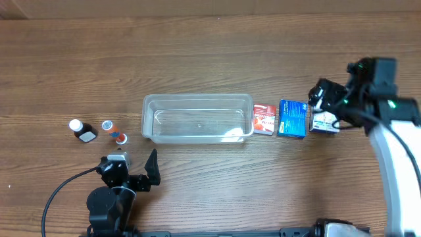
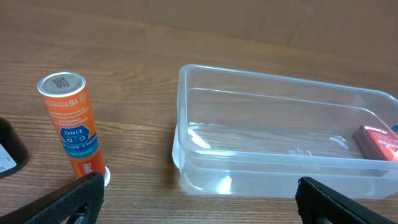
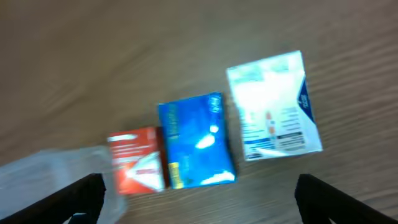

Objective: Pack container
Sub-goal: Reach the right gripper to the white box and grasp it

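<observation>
The container (image 1: 197, 98) is a clear shallow plastic bin at the table's middle, with nothing in it; it also shows in the left wrist view (image 2: 273, 78) and blurred in the right wrist view (image 3: 50, 168). To its right stand a red box (image 1: 264, 119), a blue box (image 1: 292, 118) and a white box (image 1: 324, 123) in a row. They show in the right wrist view as the red box (image 3: 138, 160), blue box (image 3: 196, 140) and white box (image 3: 273, 106). My right gripper (image 3: 199, 199) is open above them, over the white box (image 1: 327, 97). My left gripper (image 2: 199, 205) is open and empty, in front of the bin's left end (image 1: 141, 172).
A dark bottle with a white cap (image 1: 83, 130) and an orange tube (image 1: 113, 131) stand left of the bin. The tube (image 2: 71, 124) is upright just beyond my left gripper's left finger. Bare wood lies around the objects.
</observation>
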Robot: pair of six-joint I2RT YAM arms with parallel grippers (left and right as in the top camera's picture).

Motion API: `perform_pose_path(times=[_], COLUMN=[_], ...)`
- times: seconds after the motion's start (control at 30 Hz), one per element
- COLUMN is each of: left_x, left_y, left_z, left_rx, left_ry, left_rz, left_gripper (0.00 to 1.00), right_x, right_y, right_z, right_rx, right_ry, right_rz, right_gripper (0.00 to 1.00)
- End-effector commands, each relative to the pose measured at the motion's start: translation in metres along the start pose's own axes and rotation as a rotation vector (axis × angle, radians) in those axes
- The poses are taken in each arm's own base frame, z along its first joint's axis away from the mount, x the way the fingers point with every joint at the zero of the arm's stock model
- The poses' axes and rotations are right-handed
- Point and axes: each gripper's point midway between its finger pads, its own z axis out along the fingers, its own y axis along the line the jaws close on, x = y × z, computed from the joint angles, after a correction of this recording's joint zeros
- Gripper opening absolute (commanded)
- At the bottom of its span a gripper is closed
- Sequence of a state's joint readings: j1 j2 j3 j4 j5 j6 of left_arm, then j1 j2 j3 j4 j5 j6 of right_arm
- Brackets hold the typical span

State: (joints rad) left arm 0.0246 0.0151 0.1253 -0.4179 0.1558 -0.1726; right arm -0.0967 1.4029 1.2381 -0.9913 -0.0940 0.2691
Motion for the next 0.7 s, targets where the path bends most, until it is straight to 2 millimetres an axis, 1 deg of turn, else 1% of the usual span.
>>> perform_pose_path(times=[0.0,0.03,0.07,0.13,0.17,0.23,0.27,0.33,0.53,0.6,0.67], left_x=[-0.001,-0.001,-0.001,-0.001,-0.001,-0.001,-0.001,-0.001,-0.001,-0.001,-0.001], left_y=[0.0,0.0,0.0,0.0,0.0,0.0,0.0,0.0,0.0,0.0,0.0], left_z=[0.0,0.0,0.0,0.0,0.0,0.0,0.0,0.0,0.0,0.0,0.0], left_rx=[-0.002,-0.002,-0.002,-0.002,-0.002,-0.002,-0.002,-0.002,-0.002,-0.002,-0.002], left_ry=[-0.01,-0.01,-0.01,-0.01,-0.01,-0.01,-0.01,-0.01,-0.01,-0.01,-0.01], left_rz=[0.016,0.016,0.016,0.016,0.015,0.016,0.015,0.015,0.015,0.015,0.016], left_gripper=[1.0,1.0,1.0,1.0,1.0,1.0,1.0,1.0,1.0,1.0,1.0], right_x=[-0.005,0.002,0.004,0.008,0.008,0.011,0.014,0.018,0.014,0.017,0.022], right_y=[-0.022,-0.028,-0.039,-0.056,-0.07,-0.081,-0.079,-0.065,-0.064,-0.069,-0.079], right_z=[0.039,0.056,0.068,0.08,0.089,0.099,0.105,0.117,0.121,0.125,0.134], right_rx=[0.127,0.151,0.198,0.244,0.259,0.236,0.19,0.063,0.059,0.084,0.133], right_ry=[0.061,0.115,0.144,0.186,0.209,0.243,0.268,0.302,0.283,0.283,0.284], right_rz=[-0.014,-0.05,-0.057,-0.068,-0.046,-0.041,-0.048,-0.101,-0.111,-0.098,-0.048], right_gripper=[1.0,1.0,1.0,1.0,1.0,1.0,1.0,1.0,1.0,1.0,1.0])
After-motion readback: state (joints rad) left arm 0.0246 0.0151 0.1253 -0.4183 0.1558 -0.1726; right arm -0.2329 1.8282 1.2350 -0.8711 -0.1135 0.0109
